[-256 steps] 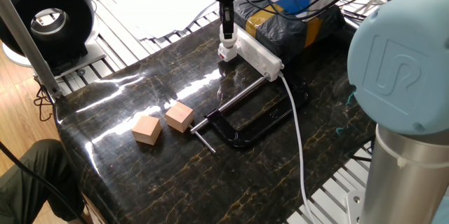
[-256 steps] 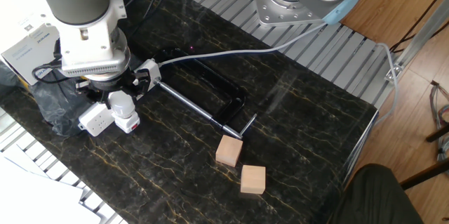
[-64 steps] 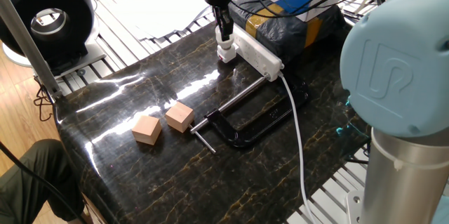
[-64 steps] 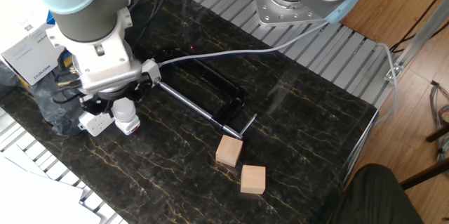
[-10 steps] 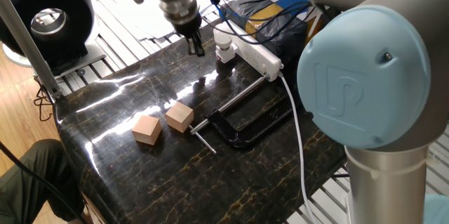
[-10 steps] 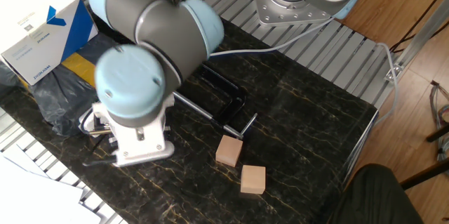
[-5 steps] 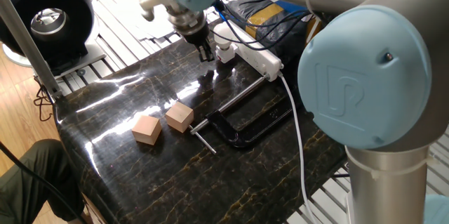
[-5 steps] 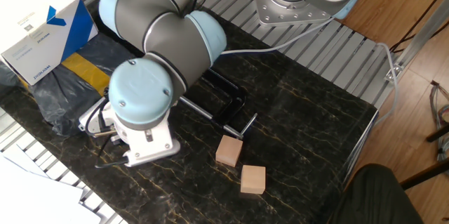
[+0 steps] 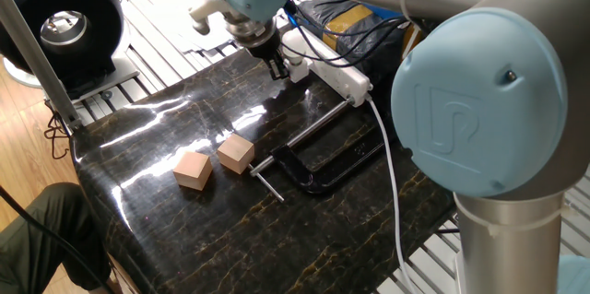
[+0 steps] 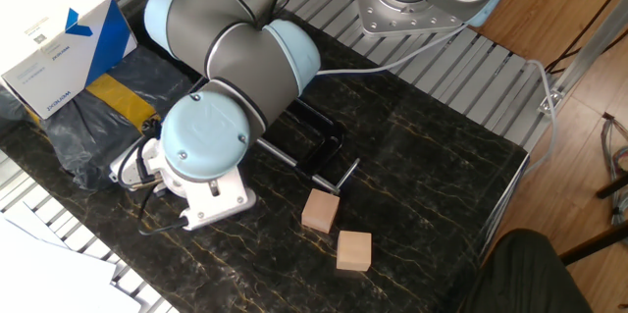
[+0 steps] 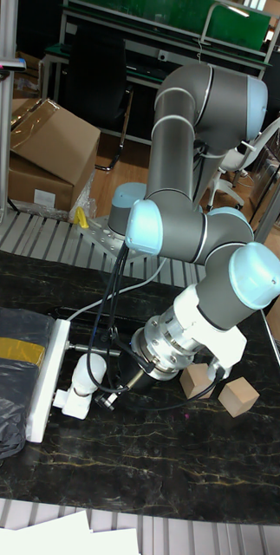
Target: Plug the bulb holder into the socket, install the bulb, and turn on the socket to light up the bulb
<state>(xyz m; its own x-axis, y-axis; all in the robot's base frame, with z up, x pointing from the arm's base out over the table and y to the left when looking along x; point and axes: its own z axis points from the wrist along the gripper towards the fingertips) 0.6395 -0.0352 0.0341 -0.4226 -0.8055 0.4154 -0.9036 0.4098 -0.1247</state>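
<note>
Since half a second ago the gripper has swung closer to the bulb, which sits in the bulb holder plugged into the socket's near end. Next comes a gentle, square press on the switch. Whether the jaws are open or closed, and whether they are touching anything, I cannot tell.

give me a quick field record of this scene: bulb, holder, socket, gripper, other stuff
bulb: seated in the bulb holder, unlit
bulb holder: at the end of the socket
socket: white strip lying on the dark table
gripper: beside the bulb, jaws unclear
other items: two wooden cubes, black clamp
</note>
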